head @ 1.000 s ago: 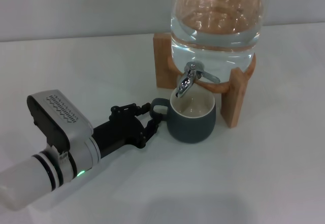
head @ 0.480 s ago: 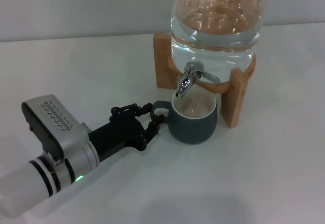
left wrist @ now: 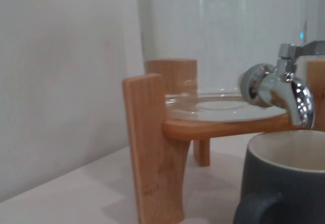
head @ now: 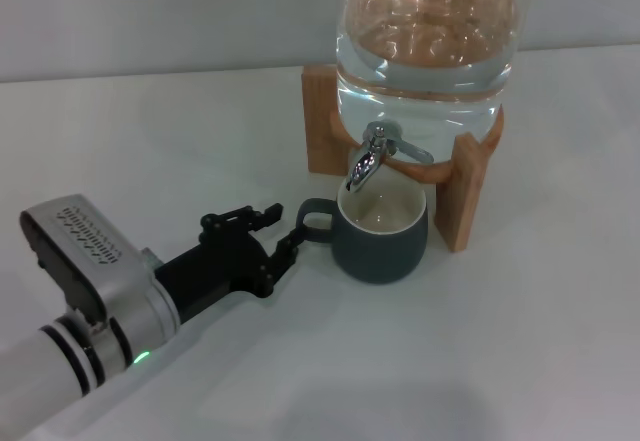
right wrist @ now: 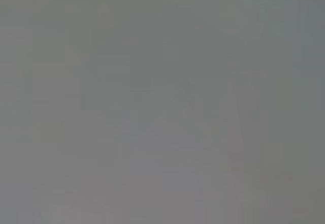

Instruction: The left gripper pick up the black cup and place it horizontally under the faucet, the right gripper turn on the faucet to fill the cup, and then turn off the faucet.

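The black cup stands upright on the white table, its cream inside right below the chrome faucet of the big glass water jar. Its loop handle points toward my left gripper, which is open and empty, with one fingertip still right at the handle. In the left wrist view the cup is close by under the faucet. The cup looks empty and no water runs. My right gripper is out of view; the right wrist view shows only plain grey.
The jar rests on a wooden stand whose legs flank the cup. A pale wall rises behind the table.
My left gripper has drawn back slightly from the cup's handle toward the near left. The cup stays under the faucet.
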You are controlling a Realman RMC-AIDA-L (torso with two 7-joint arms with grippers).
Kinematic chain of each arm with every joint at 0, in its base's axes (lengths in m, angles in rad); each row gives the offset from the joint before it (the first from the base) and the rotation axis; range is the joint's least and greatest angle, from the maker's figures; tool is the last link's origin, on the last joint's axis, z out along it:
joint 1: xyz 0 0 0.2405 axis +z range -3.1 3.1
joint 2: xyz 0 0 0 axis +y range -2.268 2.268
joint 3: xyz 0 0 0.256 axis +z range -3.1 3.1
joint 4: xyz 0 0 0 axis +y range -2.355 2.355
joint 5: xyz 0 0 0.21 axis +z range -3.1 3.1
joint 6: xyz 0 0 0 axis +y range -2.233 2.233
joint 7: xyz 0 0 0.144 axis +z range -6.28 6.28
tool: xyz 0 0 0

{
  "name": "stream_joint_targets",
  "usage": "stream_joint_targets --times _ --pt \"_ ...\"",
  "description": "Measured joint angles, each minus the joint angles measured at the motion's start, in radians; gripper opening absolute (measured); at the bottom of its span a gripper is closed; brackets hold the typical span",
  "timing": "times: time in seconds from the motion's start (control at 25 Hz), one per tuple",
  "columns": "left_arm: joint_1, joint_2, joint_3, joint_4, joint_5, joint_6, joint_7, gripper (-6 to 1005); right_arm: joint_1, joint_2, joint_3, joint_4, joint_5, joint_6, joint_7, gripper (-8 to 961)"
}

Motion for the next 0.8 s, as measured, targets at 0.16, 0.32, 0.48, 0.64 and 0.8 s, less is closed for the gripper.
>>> stream_joint_targets --times 0.16,0.32,0.48,0.64,0.8 --pt "0.014 0.001 -0.001 0.02 -0.006 -0.004 -0.003 373 0.0 0.001 0.0 0.0 0.0 0.0 0.0 842" --pt "0.015 0.001 -0.001 0.022 -0.006 -0.007 -0.005 373 -0.001 0.002 0.0 0.0 0.0 0.0 0.0 841" --pt "0.021 0.001 -0.003 0.021 -0.006 -0.009 -0.005 373 -0.006 0.001 0.0 0.0 0.0 0.0 0.0 841" --pt "0.034 0.006 -0.029 0.032 -0.007 -0.031 -0.001 373 -0.006 0.0 0.0 0.0 0.0 -0.001 0.0 841" --pt "0.039 0.007 -0.038 0.05 -0.007 -0.049 0.0 377 -0.006 0.0 0.0 0.0 0.0 -0.009 0.0 841"
